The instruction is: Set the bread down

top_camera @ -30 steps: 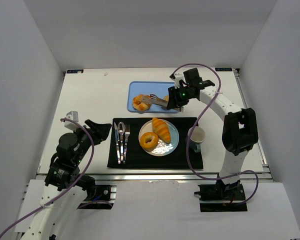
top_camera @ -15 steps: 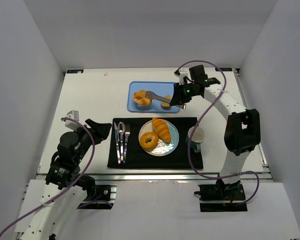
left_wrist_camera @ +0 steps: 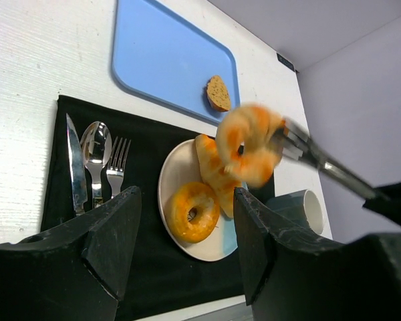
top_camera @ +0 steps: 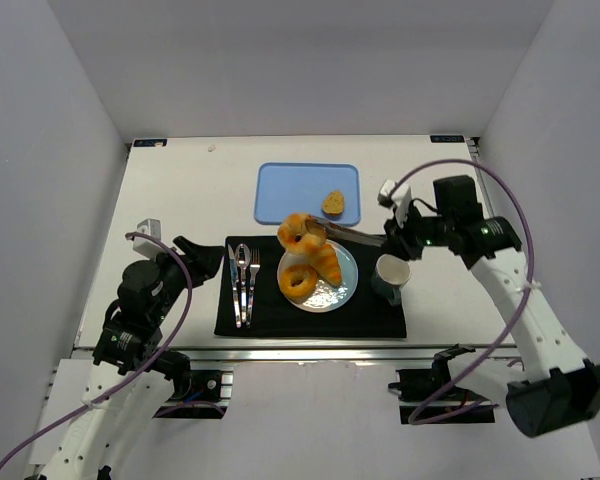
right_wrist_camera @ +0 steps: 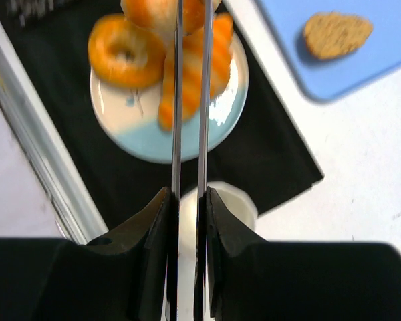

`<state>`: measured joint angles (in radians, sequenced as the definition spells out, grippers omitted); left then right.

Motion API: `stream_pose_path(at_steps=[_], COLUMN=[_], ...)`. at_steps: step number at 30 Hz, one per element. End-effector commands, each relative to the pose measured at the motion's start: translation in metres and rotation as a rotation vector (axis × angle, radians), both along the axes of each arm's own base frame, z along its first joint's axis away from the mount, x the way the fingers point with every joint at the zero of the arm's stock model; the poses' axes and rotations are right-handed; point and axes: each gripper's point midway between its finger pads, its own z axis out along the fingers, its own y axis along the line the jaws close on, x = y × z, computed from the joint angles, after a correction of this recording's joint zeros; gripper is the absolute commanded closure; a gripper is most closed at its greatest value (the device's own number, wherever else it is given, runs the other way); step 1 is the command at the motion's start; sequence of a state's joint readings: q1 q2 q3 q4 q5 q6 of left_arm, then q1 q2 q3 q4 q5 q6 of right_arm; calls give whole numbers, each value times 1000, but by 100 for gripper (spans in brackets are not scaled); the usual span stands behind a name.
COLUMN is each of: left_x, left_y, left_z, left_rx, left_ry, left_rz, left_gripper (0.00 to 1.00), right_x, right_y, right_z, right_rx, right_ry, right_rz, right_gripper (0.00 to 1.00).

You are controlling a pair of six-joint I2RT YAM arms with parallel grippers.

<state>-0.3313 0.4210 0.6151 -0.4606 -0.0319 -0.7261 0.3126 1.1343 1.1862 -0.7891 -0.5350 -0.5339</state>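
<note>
Right gripper [right_wrist_camera: 187,207] clamping tongs [right_wrist_camera: 176,100], seemingly pinching knotted roll [top_camera: 300,232] over plate [top_camera: 342,292] carrying croissant [top_camera: 328,262], ring bun [top_camera: 298,282]; mug [top_camera: 390,272] crowding alongside; left gripper [top_camera: 202,258] gaping.

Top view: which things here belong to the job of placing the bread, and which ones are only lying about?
For the job: knotted roll in the tongs held by the right claw; croissant and ring bun on the plate; small bread piece on the blue tray.
Lying about: knife, spoon, fork, mug, black mat.
</note>
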Motion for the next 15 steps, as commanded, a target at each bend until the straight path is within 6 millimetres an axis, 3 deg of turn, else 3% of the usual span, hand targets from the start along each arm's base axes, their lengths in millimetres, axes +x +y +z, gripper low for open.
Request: stream_pose_path(at_steps=[1, 5, 15], left_x=[1, 5, 4], left_y=[-5, -7, -7], left_z=[2, 2, 3], left_rx=[-11, -8, -9], left_ry=[-17, -19, -27], left_rz=[-25, -31, -31], left_gripper=[33, 33, 33], right_x=[-19, -21, -21], right_y=[-15, -23, -20], right_z=[-17, -20, -30], right_rx=[-95, -119, -145], right_ry=[-78, -120, -127], right_rz=[84, 60, 123], right_gripper=[100, 100, 97])
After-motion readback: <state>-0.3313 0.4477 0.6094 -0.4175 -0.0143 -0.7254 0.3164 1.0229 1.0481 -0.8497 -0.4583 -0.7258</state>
